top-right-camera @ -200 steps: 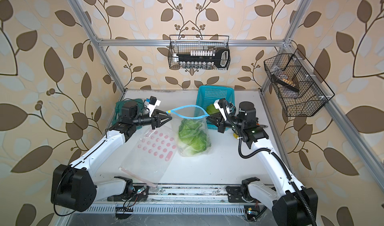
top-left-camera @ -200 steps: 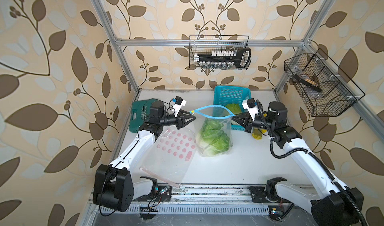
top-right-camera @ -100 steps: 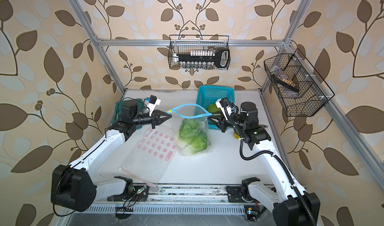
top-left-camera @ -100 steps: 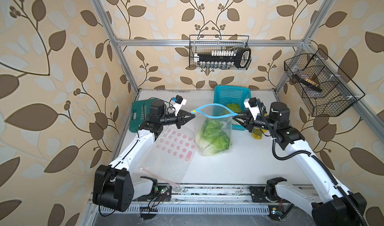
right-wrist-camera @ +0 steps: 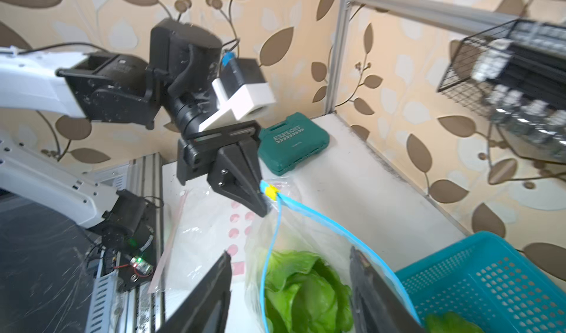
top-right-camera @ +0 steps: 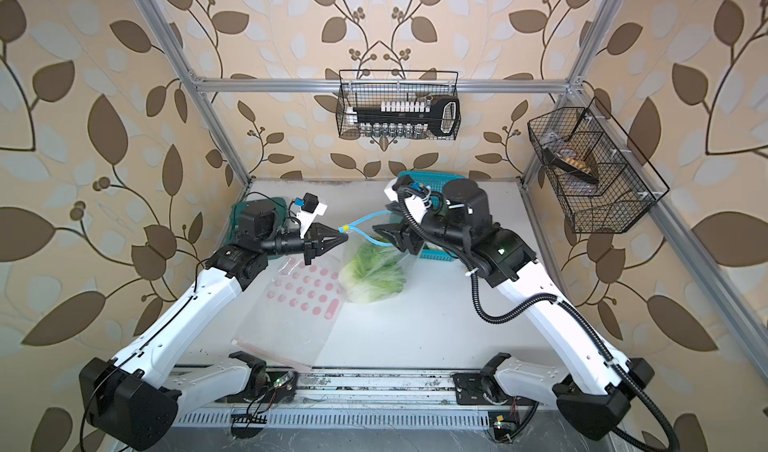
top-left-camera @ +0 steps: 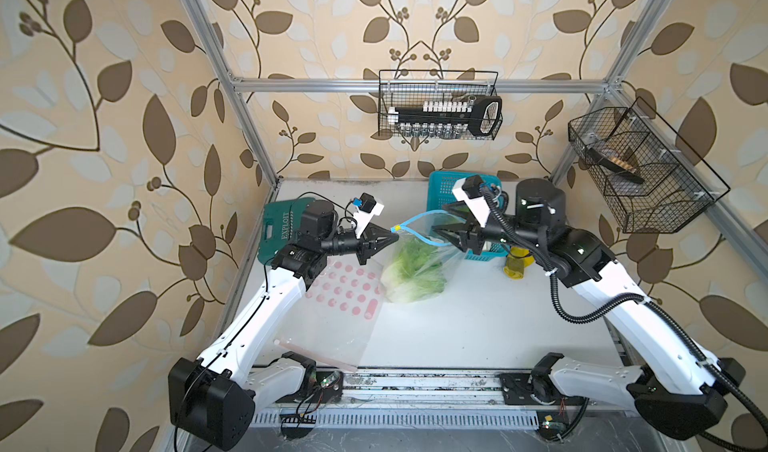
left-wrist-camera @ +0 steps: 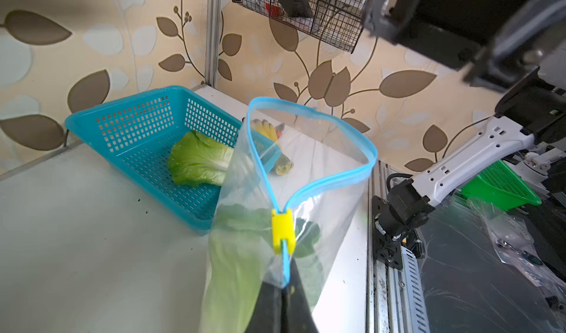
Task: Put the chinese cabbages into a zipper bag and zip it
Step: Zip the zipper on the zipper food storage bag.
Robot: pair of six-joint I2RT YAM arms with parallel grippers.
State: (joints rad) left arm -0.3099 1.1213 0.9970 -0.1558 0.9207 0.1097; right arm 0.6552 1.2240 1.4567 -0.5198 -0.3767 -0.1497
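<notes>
The left gripper (top-left-camera: 392, 234) pinches the zipper bag (top-left-camera: 451, 255) corner by the yellow slider (left-wrist-camera: 283, 230). The right gripper (top-left-camera: 444, 224) is spread wide at the bag's mouth. Some chinese cabbages (top-left-camera: 411, 271) sit inside; one cabbage (left-wrist-camera: 199, 160) lies in the blue basket (left-wrist-camera: 122, 101). If the pinch slips, the bag could flop shut.

Light: bright, even, diffuse, from overhead. Shadows: soft and faint on the table (top-left-camera: 478, 325). Glare: pale sheen on the bag (left-wrist-camera: 309, 205) film. Both top views: sharp, lines bowed toward the edges. My right wrist view: motion-smeared, worst at the wire basket (right-wrist-camera: 505, 71). My left gripper (left-wrist-camera: 284, 285): soft, too near its lens.
</notes>
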